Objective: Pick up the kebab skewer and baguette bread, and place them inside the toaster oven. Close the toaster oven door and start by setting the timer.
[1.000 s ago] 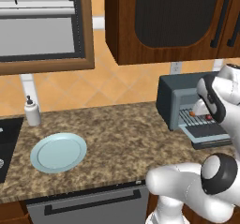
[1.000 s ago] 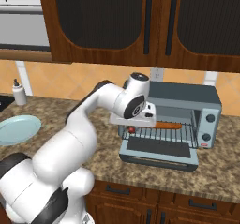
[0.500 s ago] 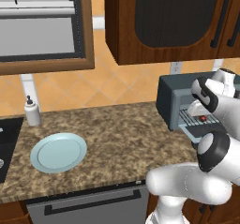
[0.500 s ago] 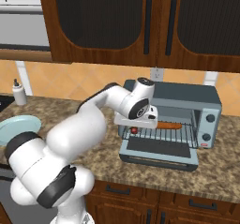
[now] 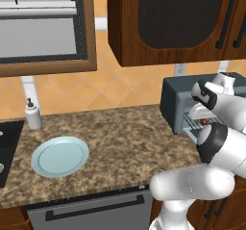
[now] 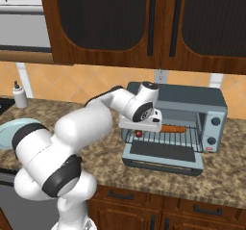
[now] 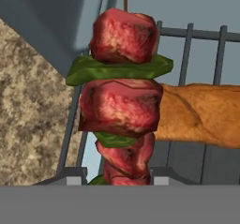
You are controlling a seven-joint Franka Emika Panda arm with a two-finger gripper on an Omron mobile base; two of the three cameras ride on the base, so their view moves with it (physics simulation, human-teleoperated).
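Worktop: speckled brown stone [image 5: 125, 137], under dark wood cabinets [image 6: 144, 22].
Oven [image 6: 192, 104]: at the worktop's right end, door [image 6: 163, 154] folded down flat.
Bread [image 6: 172, 128]: on the rack [image 6: 168, 138] inside.
Skewer [image 7: 123, 101]: at the oven mouth, beside the bread's end.
Gripper [image 6: 140, 128]: fingers part-spread; grip on skewer cannot be told.
Plate [image 5: 60, 156]: left, near the front edge.
Bottle [image 5: 32, 113]: at the back wall.

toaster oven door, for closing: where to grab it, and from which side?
Probably its free front edge, from the counter side and underneath. The toaster oven door lies flat and open, hinged below the mouth of the toaster oven, so lifting that edge should swing it shut. The gripper holds the kebab skewer; free it first.
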